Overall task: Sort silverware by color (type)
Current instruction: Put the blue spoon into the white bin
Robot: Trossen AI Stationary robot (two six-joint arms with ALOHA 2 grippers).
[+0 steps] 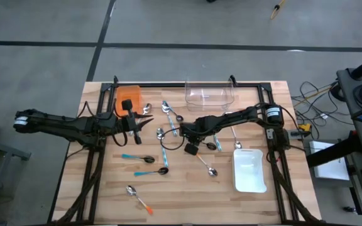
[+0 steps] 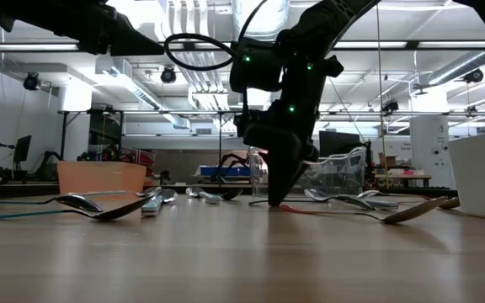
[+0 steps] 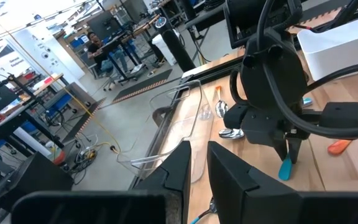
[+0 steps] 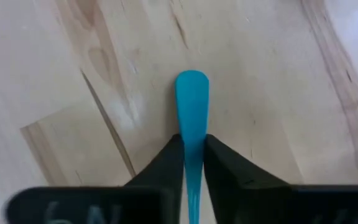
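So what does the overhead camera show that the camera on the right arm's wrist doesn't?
Only the high view shows the whole table: both arms, the left gripper held shut, the orange tray, clear tray, white tray and the scattered spoons. Only the right wrist view shows the right gripper pinching a blue spoon handle close up. Both show the wooden table.

the table's near strip (image 1: 187, 210) lies mostly bare — only one orange-handled spoon (image 1: 138, 196) there. mid-table is crowded: scattered spoons (image 1: 144, 158), both arms reaching in from either side. the back edge is blocked by the orange tray (image 1: 131, 96) and clear tray (image 1: 209, 94) — the white tray (image 1: 249, 170) fills the right side.
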